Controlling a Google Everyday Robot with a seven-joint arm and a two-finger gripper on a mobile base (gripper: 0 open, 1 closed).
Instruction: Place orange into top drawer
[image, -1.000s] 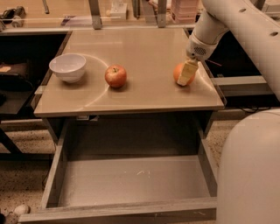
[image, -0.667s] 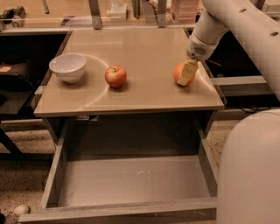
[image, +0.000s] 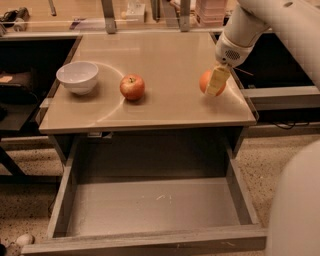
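Observation:
The orange (image: 203, 80) is held in my gripper just above the tan tabletop near its right edge. My gripper (image: 215, 84) comes down from the white arm at the upper right and sits right at the orange, covering its right half. The top drawer (image: 150, 207) is pulled wide open below the table's front edge. Its grey floor has faint white scuffs and nothing lies in it.
A red-yellow apple (image: 132, 87) sits at the middle of the table (image: 165, 55), and a white bowl (image: 77, 76) sits at its left. The robot's white body (image: 297, 210) fills the lower right. Dark shelves flank the table on both sides.

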